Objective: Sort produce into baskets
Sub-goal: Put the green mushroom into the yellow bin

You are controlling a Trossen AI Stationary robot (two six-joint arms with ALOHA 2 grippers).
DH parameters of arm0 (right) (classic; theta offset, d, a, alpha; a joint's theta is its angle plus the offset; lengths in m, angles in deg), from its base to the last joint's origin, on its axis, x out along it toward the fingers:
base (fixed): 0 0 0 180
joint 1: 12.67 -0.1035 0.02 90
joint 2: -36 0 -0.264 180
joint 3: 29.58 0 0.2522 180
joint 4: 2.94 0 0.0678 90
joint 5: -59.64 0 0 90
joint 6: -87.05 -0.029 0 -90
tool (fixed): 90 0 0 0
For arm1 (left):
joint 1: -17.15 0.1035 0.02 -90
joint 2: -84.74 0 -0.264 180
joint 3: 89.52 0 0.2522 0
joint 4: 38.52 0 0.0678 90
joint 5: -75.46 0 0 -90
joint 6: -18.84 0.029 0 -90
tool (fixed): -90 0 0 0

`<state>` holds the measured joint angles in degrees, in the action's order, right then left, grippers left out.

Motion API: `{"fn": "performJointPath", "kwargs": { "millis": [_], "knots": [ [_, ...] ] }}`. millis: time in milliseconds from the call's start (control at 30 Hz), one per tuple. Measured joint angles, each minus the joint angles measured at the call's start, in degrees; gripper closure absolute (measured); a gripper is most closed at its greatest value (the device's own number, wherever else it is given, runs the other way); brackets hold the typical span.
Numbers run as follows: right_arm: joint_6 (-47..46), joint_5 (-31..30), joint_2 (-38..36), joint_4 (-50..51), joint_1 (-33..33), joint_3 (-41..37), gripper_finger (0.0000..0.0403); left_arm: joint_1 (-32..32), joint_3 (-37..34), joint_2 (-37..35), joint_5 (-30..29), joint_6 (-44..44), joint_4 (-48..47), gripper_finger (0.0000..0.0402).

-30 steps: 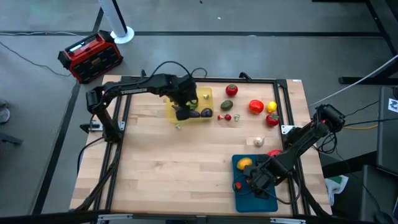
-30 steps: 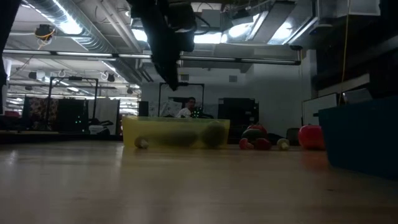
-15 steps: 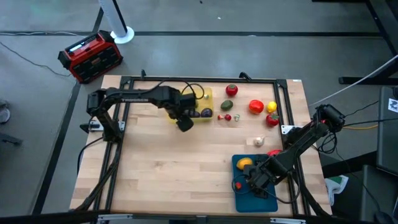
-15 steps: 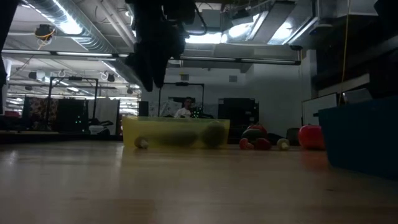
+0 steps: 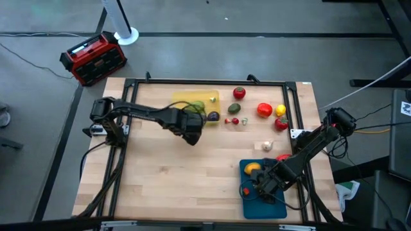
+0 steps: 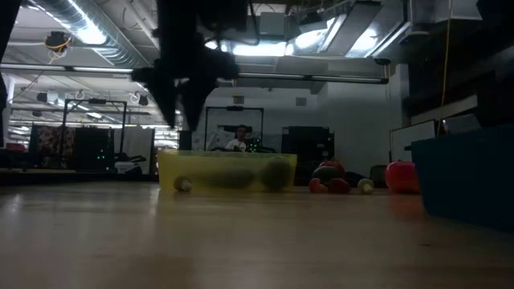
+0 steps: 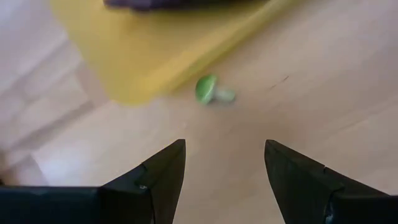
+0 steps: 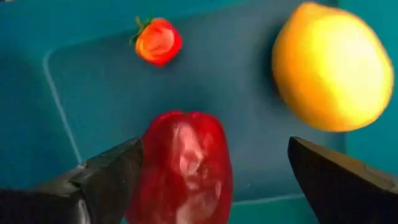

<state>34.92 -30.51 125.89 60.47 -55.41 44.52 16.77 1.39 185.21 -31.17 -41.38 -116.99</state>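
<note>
So far the yellow tray is holding an eggplant, the teal tray a red pepper, strawberry and orange. Both grippers, left and right, are hanging spread and empty; several pieces, including a tomato, are waiting unsorted.

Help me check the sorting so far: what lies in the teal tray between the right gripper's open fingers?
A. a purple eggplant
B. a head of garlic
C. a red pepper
C: the right wrist view shows the red pepper on the teal tray between the right gripper fingers.
</note>
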Motion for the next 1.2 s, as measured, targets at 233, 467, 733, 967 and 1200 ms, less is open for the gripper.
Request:
{"fn": "performJointPath", "kwargs": {
  "millis": [233, 467, 733, 967, 1200],
  "knots": [
    [1.63, -0.34, 0.0, 0.0, 0.0, 0.0, 0.0008, -0.36, -10.14, -0.09, -3.54, -4.83, 12.49, 0.0188],
    [1.63, -0.34, 0.0, 0.02, 0.0, 0.0, 0.0008, 1.33, -17.25, -0.07, -6.72, -6.96, 23.24, 0.0188],
    [1.65, -0.34, 0.0, 0.15, 0.0, 0.0, 0.0008, 3.27, -19.83, -0.07, -8.15, -7.45, 27.24, 0.0188],
    [1.67, -0.34, 0.0, 0.24, 0.0, 0.0, 0.0008, 3.41, -23.18, -0.07, -7.88, -9.16, 33.33, 0.0188],
    [1.67, -0.34, 0.0, 0.24, 0.0, 0.0, 0.0008, 3.44, -23.2, -0.07, -7.87, -8.24, 33.93, 0.0238]
  ]
}}
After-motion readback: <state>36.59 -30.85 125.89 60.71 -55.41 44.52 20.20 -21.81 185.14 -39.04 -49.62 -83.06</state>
